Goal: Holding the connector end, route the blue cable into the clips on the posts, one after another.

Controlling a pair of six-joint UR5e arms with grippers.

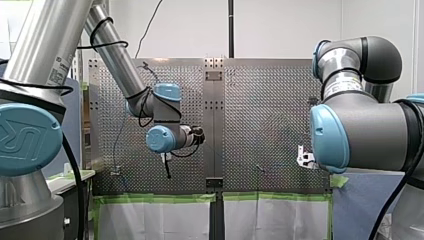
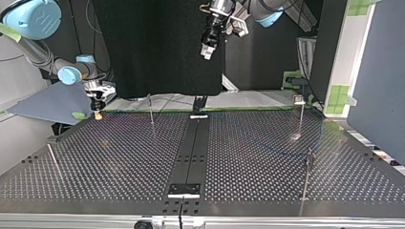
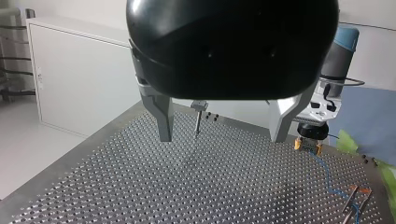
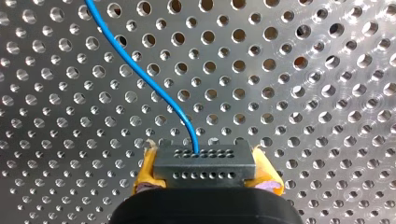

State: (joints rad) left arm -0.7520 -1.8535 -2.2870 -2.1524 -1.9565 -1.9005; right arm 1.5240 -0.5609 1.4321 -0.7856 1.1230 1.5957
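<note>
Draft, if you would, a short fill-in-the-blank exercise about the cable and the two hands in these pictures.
1. The right hand grips the grey connector between its ____ pads.
2. The cable running out of the connector is ____ in colour.
3. The left hand hangs over the table with its metal fingers ____, holding nothing.

Missing words: yellow; blue; open.

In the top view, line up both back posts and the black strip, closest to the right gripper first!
From right gripper:
1. Post at view's left, nearest.
2. Black strip, mid-table.
3. Post at view's right, farthest.
</note>
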